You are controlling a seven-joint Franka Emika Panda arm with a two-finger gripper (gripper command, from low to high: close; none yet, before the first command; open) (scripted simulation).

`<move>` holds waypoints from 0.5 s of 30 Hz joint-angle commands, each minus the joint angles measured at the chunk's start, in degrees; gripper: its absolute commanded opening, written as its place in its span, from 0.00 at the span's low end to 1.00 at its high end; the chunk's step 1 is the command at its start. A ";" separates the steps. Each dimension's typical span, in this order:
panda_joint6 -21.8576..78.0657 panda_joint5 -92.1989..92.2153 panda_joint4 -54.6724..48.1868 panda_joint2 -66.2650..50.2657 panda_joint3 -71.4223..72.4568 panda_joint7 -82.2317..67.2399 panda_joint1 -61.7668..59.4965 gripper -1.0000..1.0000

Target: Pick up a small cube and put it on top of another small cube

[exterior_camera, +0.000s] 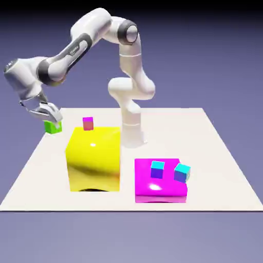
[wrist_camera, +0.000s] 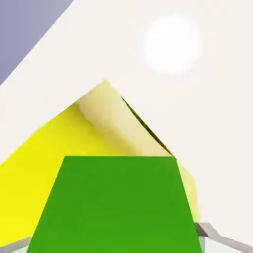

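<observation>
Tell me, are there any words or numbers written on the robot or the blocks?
None can be read. The white robot arm carries one small dark mark, too blurred to read. The green cube, red-pink cube, yellow block, magenta block and cyan-topped cubes are plain.

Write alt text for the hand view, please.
A green cube fills the lower half of the frame, held in the shut gripper, whose grey tips barely show at the bottom corners. Beyond it lie a large yellow block and the white table, with violet backdrop top left.
</observation>
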State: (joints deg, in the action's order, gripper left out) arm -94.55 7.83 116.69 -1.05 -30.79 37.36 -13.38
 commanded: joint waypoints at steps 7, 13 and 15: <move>4.78 -9.04 9.09 14.54 3.12 4.13 0.17 0.00; 9.77 -16.73 16.62 23.70 6.17 9.79 2.58 0.00; 7.89 -17.01 18.70 23.90 5.97 9.90 2.41 0.00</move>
State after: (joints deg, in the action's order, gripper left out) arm -86.66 -9.07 135.38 22.85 -24.82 47.26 -10.97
